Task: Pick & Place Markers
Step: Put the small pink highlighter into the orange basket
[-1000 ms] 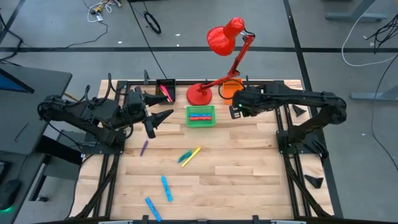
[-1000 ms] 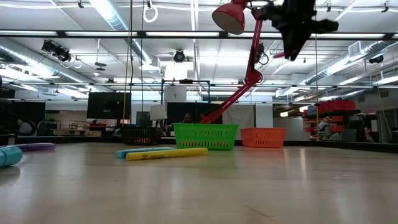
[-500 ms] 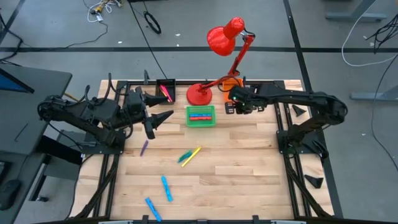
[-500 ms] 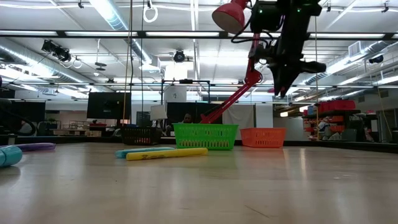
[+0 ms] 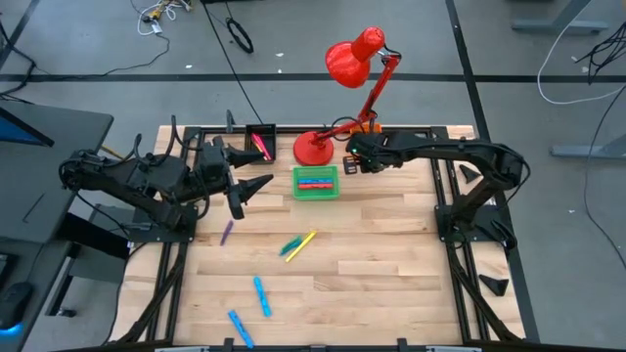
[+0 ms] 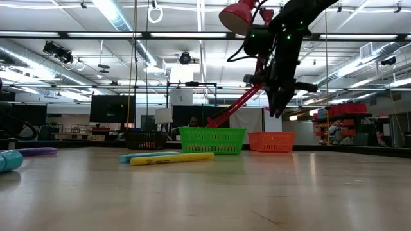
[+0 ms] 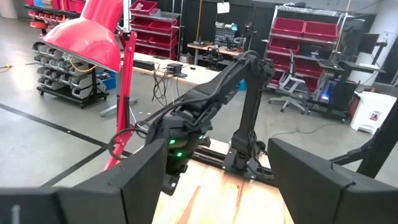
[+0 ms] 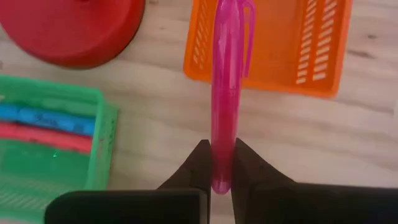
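Note:
My right gripper point(image 8: 219, 152) is shut on a pink marker point(image 8: 224, 81), above the table between the green bin point(image 5: 315, 183) and the orange bin point(image 8: 273, 43), near the red lamp's base point(image 5: 313, 149). In the low view it hangs high point(image 6: 275, 112). The green bin holds a blue and a red marker. On the wood lie a purple marker point(image 5: 227, 232), a yellow one with a green one point(image 5: 299, 243), and two blue ones point(image 5: 261, 295) point(image 5: 241, 328). My left gripper point(image 5: 256, 186) waits open at the table's left, pointing level. My right gripper pinches the pink marker near its plain end point(image 8: 222, 134) between its two fingers. The fingers slant steeply down and lie across the marker. The marker sticks out sideways from the fingertips, its clipped cap end point(image 8: 239, 12) farthest away. It is lifted clear of the table.
A black bin point(image 5: 260, 140) with a pink marker stands at the far left, beside the lamp base. The red lamp's arm and head point(image 5: 352, 59) rise behind the bins, close to my right arm. Bare wood point(image 5: 391, 264) lies at the near right.
My right gripper has come down and gone toward the table's left edge, toward the lamp base and the green bin, carrying the pink marker. It has stayed shut on the marker. My left arm has kept still.

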Controlling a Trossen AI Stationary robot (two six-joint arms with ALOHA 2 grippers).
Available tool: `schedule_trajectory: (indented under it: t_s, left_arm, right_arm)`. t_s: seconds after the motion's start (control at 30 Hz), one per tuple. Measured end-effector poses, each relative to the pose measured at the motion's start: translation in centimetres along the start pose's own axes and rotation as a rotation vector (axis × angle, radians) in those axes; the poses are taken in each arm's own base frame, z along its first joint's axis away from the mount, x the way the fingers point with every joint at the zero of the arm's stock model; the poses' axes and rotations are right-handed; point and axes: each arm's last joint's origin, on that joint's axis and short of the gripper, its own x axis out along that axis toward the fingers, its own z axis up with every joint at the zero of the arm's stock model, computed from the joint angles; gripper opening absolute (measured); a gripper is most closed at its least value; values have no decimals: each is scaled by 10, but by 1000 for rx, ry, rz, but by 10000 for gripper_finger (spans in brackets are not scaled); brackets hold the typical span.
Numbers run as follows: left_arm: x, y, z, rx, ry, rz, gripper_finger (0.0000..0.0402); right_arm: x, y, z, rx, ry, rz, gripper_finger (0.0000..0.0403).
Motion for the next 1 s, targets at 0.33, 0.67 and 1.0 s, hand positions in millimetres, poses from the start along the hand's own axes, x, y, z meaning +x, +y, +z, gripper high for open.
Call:
schedule_trajectory:
  t_s: [0.33, 0.67, 1.0]
  left_arm:
    - [0, 0, -1, 3, 13, -2, 284]
    - [0, 0, -3, 7, 31, -16, 284]
    - [0, 0, -3, -9, 33, -19, 284]
  right_arm:
    - [26, -1, 23, 5, -74, -11, 20]
    - [47, 2, 29, -24, -116, -47, 20]
    - [61, 1, 33, -23, -132, -84, 20]
